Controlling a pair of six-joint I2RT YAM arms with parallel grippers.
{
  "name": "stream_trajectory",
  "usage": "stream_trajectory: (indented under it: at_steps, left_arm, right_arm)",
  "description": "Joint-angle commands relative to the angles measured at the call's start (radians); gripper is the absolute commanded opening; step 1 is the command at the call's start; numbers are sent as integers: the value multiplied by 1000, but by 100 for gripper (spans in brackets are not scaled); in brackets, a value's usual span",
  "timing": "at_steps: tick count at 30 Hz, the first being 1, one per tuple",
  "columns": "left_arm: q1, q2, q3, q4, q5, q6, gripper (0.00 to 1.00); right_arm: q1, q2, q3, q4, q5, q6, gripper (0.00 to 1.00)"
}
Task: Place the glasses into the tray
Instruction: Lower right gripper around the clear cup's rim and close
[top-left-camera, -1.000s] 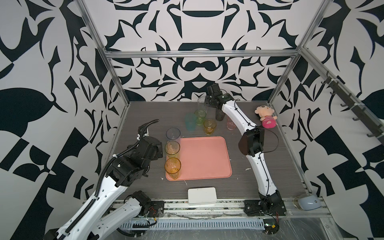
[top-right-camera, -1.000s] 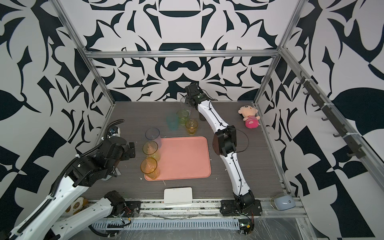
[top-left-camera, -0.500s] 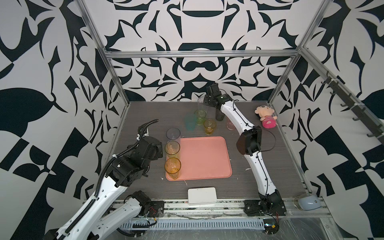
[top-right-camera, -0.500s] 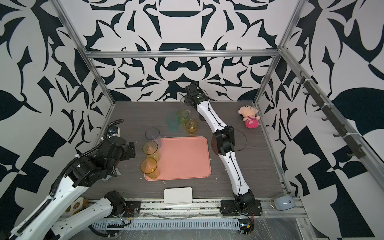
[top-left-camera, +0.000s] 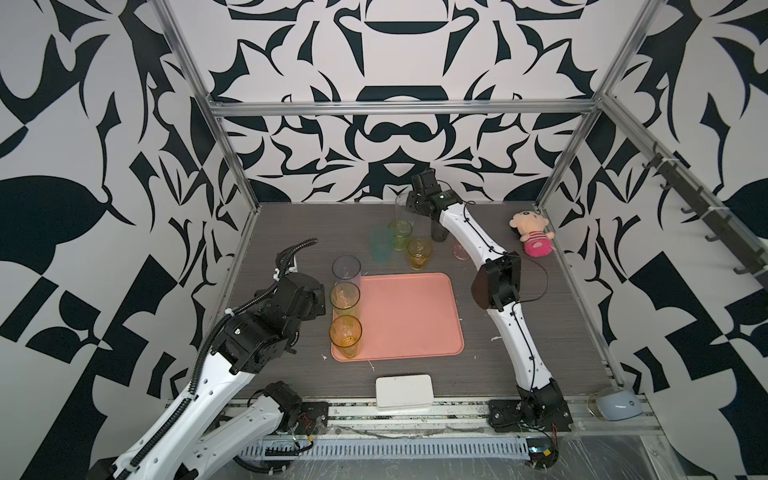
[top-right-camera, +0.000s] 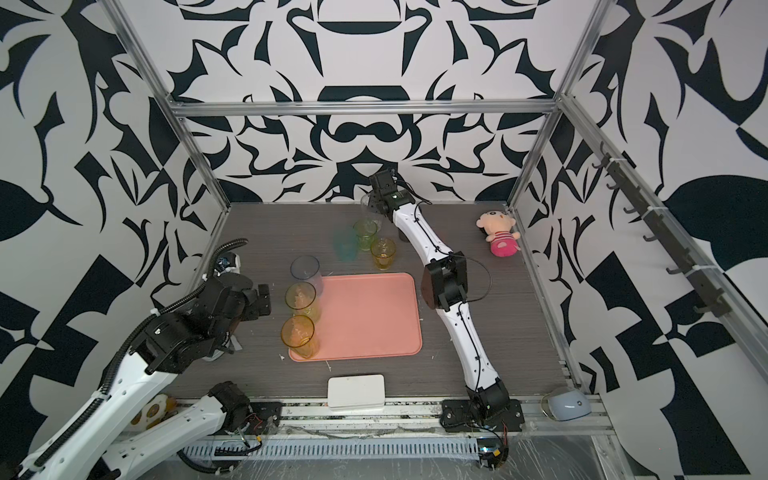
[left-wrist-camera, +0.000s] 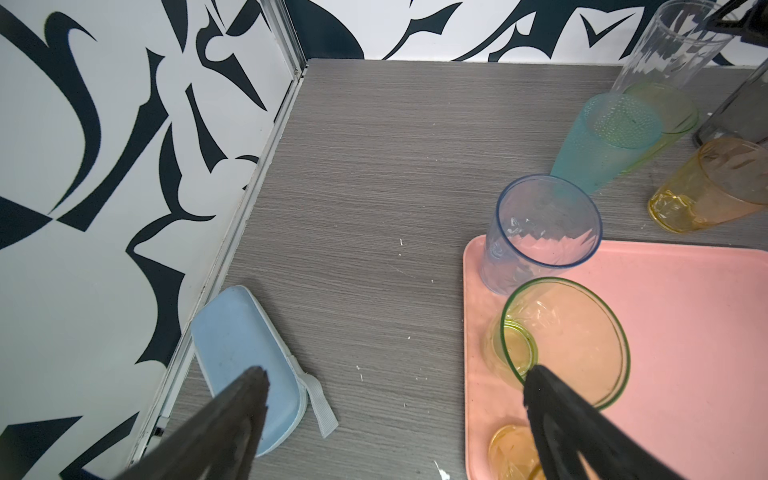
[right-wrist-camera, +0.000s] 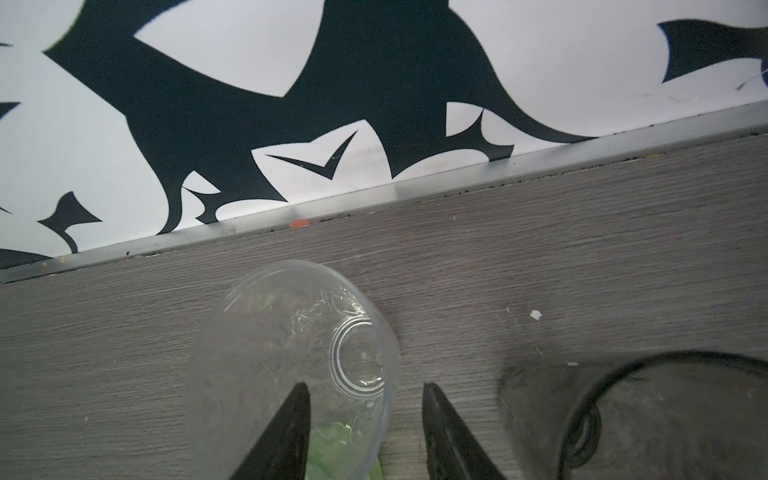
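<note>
Your left end effector (left-wrist-camera: 395, 384) is released, fingers spread wide with nothing between them. It hangs over the counter (top-left-camera: 291, 232) just beside the tray's left edge. The tray (top-left-camera: 411, 320) lies mid-counter, and three glasses stand in a row along that left edge. A blue-grey glass (top-left-camera: 346, 270) is at the far left corner, a yellow-green glass (top-left-camera: 345, 297) is in the middle, and an amber glass (top-left-camera: 345, 334) is at the near left corner.

Your right end effector (right-wrist-camera: 365, 390) is out by the counter's far edge, half-parted astride the rim of the clear glass (right-wrist-camera: 266, 353). One finger (right-wrist-camera: 291, 432) is inside and the other outside, and neither visibly presses the wall, so it grasps nothing.

Five more glasses stand on the counter just past the tray's far edge, in front of the clear one: a teal glass (top-left-camera: 380, 245), a short green glass (top-left-camera: 400, 232), a short amber glass (top-left-camera: 419, 251), a smoky glass (top-left-camera: 438, 235) and a pink glass (top-left-camera: 460, 250), the last partly hidden by the right arm.

A white box (top-left-camera: 404, 392) sits at the near edge, a plush (top-left-camera: 534, 232) in the far right corner, and a blue case (left-wrist-camera: 245, 357) by the left edge
</note>
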Motion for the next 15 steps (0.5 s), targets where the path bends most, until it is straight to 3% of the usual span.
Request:
stream_trajectory:
  at_steps: [1, 15]
  left_arm:
    - [2, -14, -13, 9, 0, -7, 99]
    - [2, -14, -14, 14, 11, 0, 100]
  right_arm:
    - [-6, -4, 39, 35, -26, 10, 47]
    - [-10, 14, 39, 41, -40, 21, 44]
